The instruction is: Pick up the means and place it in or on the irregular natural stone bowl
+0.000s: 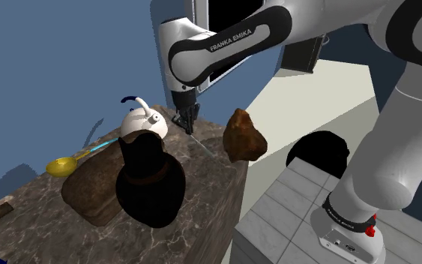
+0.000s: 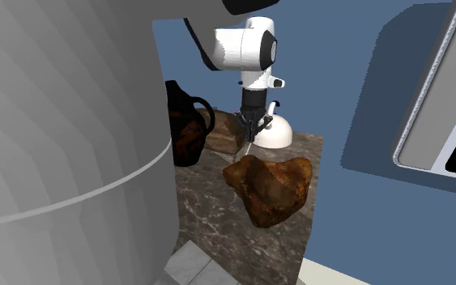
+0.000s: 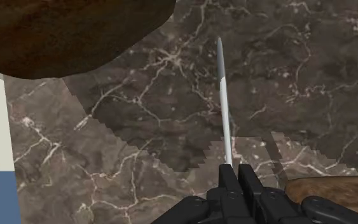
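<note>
Grey rod (image 3: pixel 224 102): thin, pointed, clamped at its near end by the claw (image 3: pixel 236 175). The fingers (image 3: pixel 227 181) are pinched narrow on it, and the rest sticks straight out ahead of the fingertips. An end grip leaves a long free lever, so it may swing or twist in the pads.

The wrist view shows a shadow on the marble top (image 3: pixel 298 76) offset from the rod, so most of it looks off the surface. I can't tell whether the tip is touching.

Stone bowl (image 1: pixel 243 135) is a brown, lumpy rock shape. It sits just beside the claw (image 1: pixel 190 124) on the side away from the white kettle (image 1: pixel 142 120), near the table edge and off to the side of the rod tip. The transfer is short.

My read is that the grasp is done and the carry and place are left. Next move needs a lift so the tip clears the bowl rim, then a move over the hollow.

Risks:
- The rod could strike the rim tip-first and pivot out of the pinch.
- The bowl is close to the edge, so a nudge could shift it.
</note>
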Robot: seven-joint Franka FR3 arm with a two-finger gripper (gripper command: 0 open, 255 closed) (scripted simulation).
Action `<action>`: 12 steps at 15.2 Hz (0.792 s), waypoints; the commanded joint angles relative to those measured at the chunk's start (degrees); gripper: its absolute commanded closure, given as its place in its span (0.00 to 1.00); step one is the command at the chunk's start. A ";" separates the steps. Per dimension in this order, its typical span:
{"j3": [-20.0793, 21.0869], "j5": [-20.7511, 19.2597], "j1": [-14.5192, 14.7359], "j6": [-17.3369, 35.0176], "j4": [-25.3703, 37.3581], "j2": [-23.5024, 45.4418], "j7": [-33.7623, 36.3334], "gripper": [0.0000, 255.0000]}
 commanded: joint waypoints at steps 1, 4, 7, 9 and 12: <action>0.00 0.09 -0.01 -1.49 1.18 -0.28 -0.05 1.00; -0.01 0.24 -0.04 -3.71 2.89 -0.82 -0.14 1.00; -0.02 0.37 -0.06 -5.95 4.72 -1.25 -0.22 1.00; -0.03 0.43 -0.07 -7.45 6.00 -1.47 -0.25 1.00; -0.04 0.49 -0.09 -9.72 8.04 -1.71 -0.29 1.00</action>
